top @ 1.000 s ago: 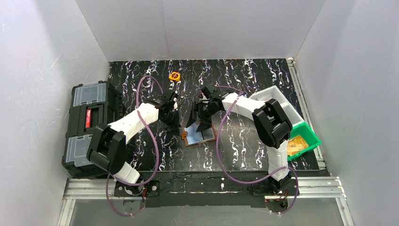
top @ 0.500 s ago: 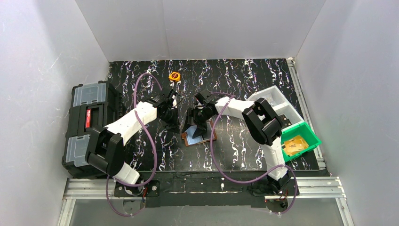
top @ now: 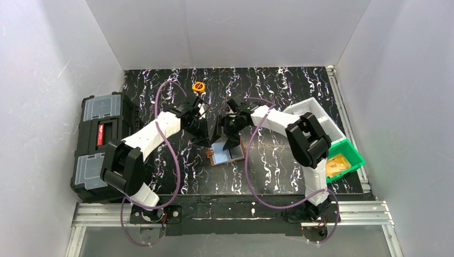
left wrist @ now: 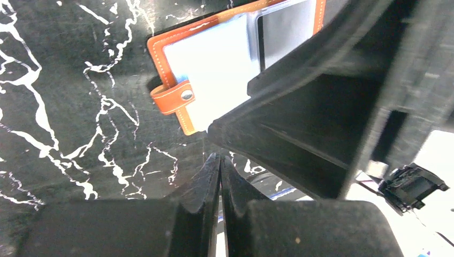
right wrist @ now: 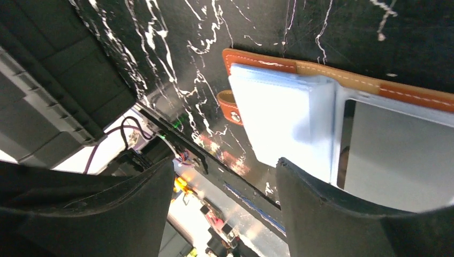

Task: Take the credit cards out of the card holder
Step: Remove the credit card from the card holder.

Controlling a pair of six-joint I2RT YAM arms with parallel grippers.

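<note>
The card holder (top: 228, 156) lies open on the dark marbled table, orange-brown leather with a snap tab (left wrist: 172, 97) and pale blue clear pockets (right wrist: 286, 115). A grey-blue credit card (right wrist: 399, 155) shows inside the right leaf's pocket. My left gripper (left wrist: 220, 158) is shut with nothing in it, its tips just off the holder's far-left corner. My right gripper (right wrist: 225, 167) hovers over the holder's left leaf, open with nothing between its fingers. One of its fingers (right wrist: 321, 198) overlaps the pocket's edge; contact cannot be told. The two grippers (top: 206, 134) (top: 231, 140) stand close together.
A black toolbox with grey lids (top: 101, 142) sits at the left edge. At the right are a white tray (top: 316, 115) and a green bin (top: 342, 158) holding flat tan pieces. A small round orange object (top: 198, 86) lies at the back.
My left gripper has moved right, closer to the holder and the right gripper. The right gripper swung left and back again, and its jaws have widened a little.
</note>
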